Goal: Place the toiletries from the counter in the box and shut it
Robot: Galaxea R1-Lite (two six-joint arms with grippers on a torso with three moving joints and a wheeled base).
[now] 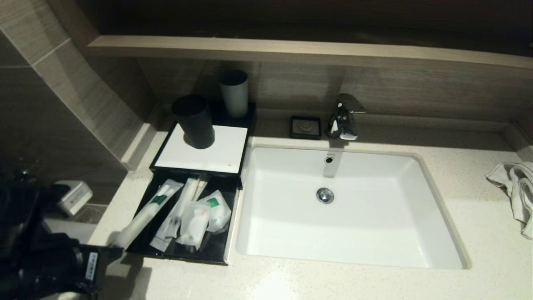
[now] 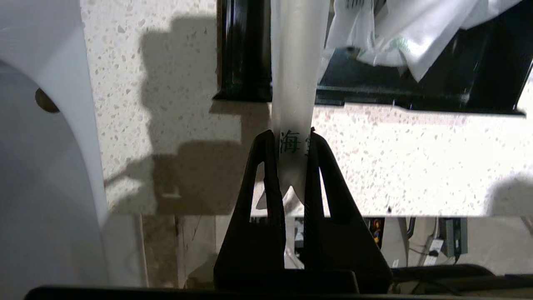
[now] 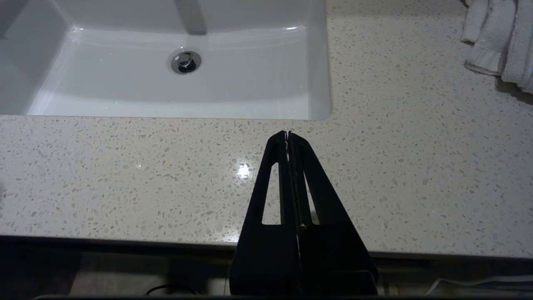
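Note:
A black box (image 1: 163,146) with a white top stands left of the sink. Its drawer (image 1: 216,248) is pulled out toward me and holds several white toiletry packets (image 1: 195,221). My left gripper (image 1: 113,249) is at the counter's front left and is shut on the near end of a long white packet (image 1: 143,216). The packet's far end reaches over the drawer's front left corner. In the left wrist view the gripper (image 2: 290,135) pinches the packet (image 2: 296,83) by its printed end, with the drawer (image 2: 374,83) and other packets (image 2: 399,37) beyond. My right gripper (image 3: 288,133) is shut and empty above the counter's front edge.
A black cup (image 1: 195,121) and a grey cup (image 1: 234,93) stand on the box. The white sink (image 1: 374,233) fills the middle, with a faucet (image 1: 343,118) and a small black dish (image 1: 306,127) behind. A white towel (image 1: 516,191) lies at the right; it shows in the right wrist view (image 3: 499,37).

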